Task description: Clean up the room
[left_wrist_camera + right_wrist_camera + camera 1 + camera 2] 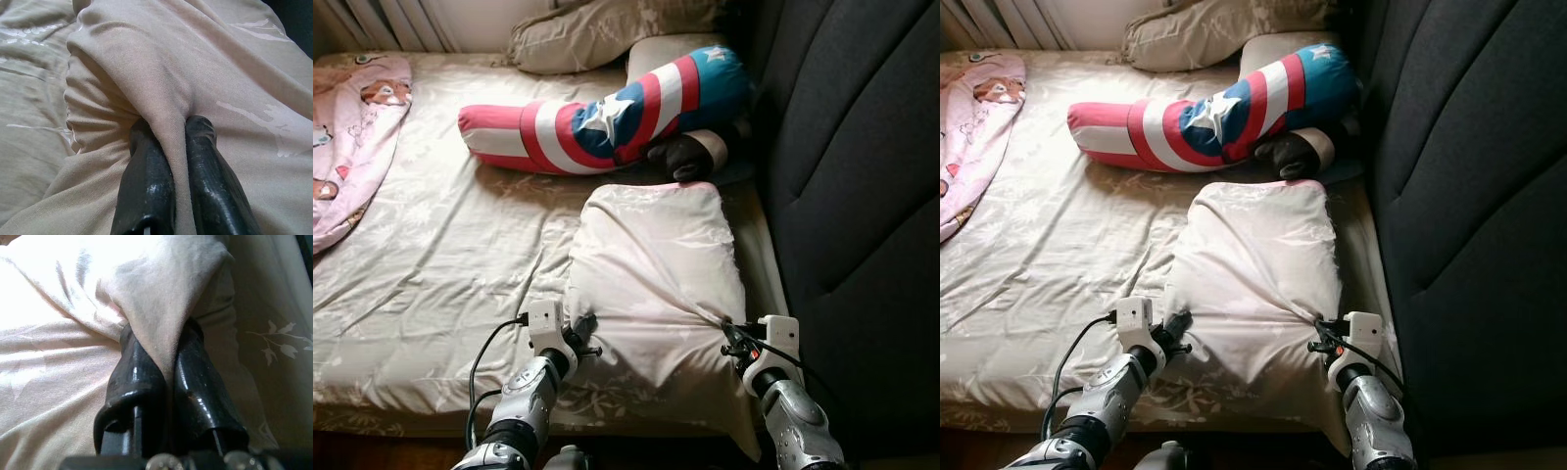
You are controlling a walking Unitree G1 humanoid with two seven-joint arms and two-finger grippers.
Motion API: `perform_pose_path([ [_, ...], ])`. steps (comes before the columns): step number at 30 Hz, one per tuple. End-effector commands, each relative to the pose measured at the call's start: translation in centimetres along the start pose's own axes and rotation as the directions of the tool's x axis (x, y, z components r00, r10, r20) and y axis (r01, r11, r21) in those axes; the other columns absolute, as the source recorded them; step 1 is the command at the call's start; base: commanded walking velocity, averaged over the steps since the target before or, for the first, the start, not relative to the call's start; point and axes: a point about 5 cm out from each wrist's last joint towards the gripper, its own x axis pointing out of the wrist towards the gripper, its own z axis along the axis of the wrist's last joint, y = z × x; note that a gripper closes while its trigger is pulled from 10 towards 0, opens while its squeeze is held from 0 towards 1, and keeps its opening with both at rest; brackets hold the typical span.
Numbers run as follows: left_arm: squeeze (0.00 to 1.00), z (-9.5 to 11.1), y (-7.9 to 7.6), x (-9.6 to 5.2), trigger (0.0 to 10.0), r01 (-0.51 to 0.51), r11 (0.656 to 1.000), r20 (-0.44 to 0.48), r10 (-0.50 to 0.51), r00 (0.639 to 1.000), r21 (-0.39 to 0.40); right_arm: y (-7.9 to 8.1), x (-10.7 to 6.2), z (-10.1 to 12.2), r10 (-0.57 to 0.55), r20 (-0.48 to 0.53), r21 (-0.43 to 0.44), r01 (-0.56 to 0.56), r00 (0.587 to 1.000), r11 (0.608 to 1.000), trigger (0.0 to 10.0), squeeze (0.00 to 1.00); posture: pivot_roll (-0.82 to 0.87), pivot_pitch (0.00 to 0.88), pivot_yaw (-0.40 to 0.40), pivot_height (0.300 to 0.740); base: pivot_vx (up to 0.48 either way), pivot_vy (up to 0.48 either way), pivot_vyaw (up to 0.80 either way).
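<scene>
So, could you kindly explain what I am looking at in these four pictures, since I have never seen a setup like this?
This is a humanoid robot tidying a bedroom. The two wide pictures come from cameras on its head, looking down at a bed. The two close-ups come from cameras on its wrists. Each silver arm ends in a gripper of two black fingers. The left gripper and right gripper each pinch a near corner of a pale pillow. Farther back lie a red, white and blue star bolster, a beige pillow and a pink blanket. A dark headboard stands on the right.
</scene>
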Motion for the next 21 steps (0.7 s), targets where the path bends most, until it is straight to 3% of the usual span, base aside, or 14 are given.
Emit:
perform_pose_path([
  [1, 0.00, 1.38, 0.79, -0.11, 10.0, -0.028, 0.999, 0.066, 0.027, 0.997, 0.024, -1.35, -0.24, 1.23, -0.062, 0.065, 0.002, 0.062, 0.996, 0.998, 10.0, 0.00, -0.01, 0.102, -0.015, 0.740, 0.000, 0.000, 0.00],
  [15, 0.00, 0.93, 1.15, -0.31, 10.0, -0.034, 0.999, 0.042, 0.033, 0.999, 0.039, -1.28, -0.32, 0.57, -0.078, 0.039, 0.016, 0.078, 0.996, 0.997, 10.0, 0.00, -0.01, 0.096, -0.016, 0.740, 0.000, 0.000, 0.00],
  [21, 0.00, 0.63, 0.74, -0.26, 10.0, 0.000, 0.998, 0.025, -0.002, 1.000, 0.058, -1.22, -0.44, 0.29, -0.072, 0.037, 0.016, 0.071, 0.997, 0.997, 10.0, 0.00, -0.01, 0.091, -0.012, 0.740, 0.000, 0.000, -0.78],
])
